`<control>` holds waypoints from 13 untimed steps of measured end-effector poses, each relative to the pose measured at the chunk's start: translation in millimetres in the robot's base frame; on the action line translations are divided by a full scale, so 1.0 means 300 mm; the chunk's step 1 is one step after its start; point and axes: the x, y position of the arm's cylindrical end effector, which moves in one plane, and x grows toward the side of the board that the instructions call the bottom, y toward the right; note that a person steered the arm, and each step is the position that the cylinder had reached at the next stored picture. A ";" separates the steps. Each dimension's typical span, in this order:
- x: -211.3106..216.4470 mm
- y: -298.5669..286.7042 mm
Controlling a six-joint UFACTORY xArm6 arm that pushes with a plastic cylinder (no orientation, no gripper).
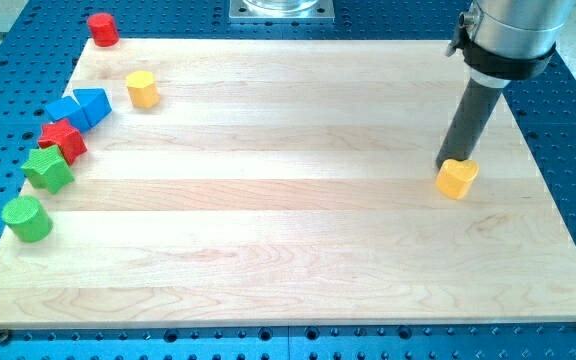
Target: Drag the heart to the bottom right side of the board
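Camera view: one wooden board (288, 250) lies on a blue perforated table (568, 90). The arm carries no claw, so no open or closed state applies; it ends in a straight dark rod. My tip (452, 164) stands on the board at the view's right, touching the yellow heart (457, 178) on its upper-left edge, at roughly 11 o'clock from the heart's centre. The yellow heart lies at about 3 o'clock from the board's centre, near the right edge and about midway down the right side, well apart from every other block.

All remaining blocks are grouped along the view's left edge, at 9 to 10 o'clock from the board's centre:
- red cylinder (102, 29), at the top left corner, on the board's far edge;
- yellow hexagonal block (142, 89), just inside the board;
- two blue blocks (80, 107), touching each other, exact shapes unclear;
- red star-like block (63, 140), just below the blue pair;
- green star-like block (47, 169), touching the red one;
- green cylinder (26, 218), lowest of the group.
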 end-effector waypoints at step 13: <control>0.295 0.279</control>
